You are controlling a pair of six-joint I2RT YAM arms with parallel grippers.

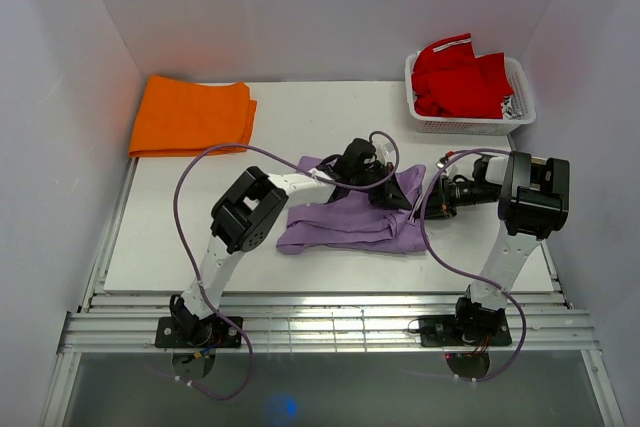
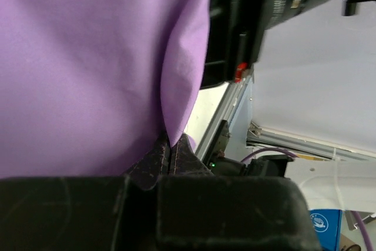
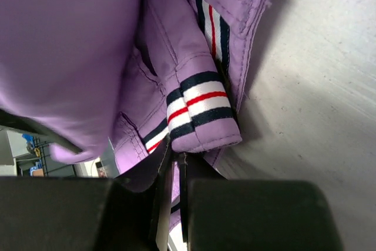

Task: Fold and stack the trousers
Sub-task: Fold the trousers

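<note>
The lilac trousers (image 1: 345, 225) lie bunched in a rough fold at the middle of the white table (image 1: 330, 112). My left gripper (image 1: 385, 193) reaches over them from the left and is shut on a fold of their cloth; in the left wrist view the purple cloth (image 2: 88, 63) hangs into the closed gripper (image 2: 170, 152). My right gripper (image 1: 421, 209) comes in from the right at the trousers' right edge. It is shut on a layer of purple fabric (image 3: 88, 45) beside a hem with white, navy and red stripes (image 3: 197, 101), pinched at the gripper (image 3: 174, 166).
An orange folded garment (image 1: 190, 115) lies at the table's back left. A white basket (image 1: 515, 107) with a red garment (image 1: 458, 77) stands at the back right. White walls close in on three sides. The two grippers are close together.
</note>
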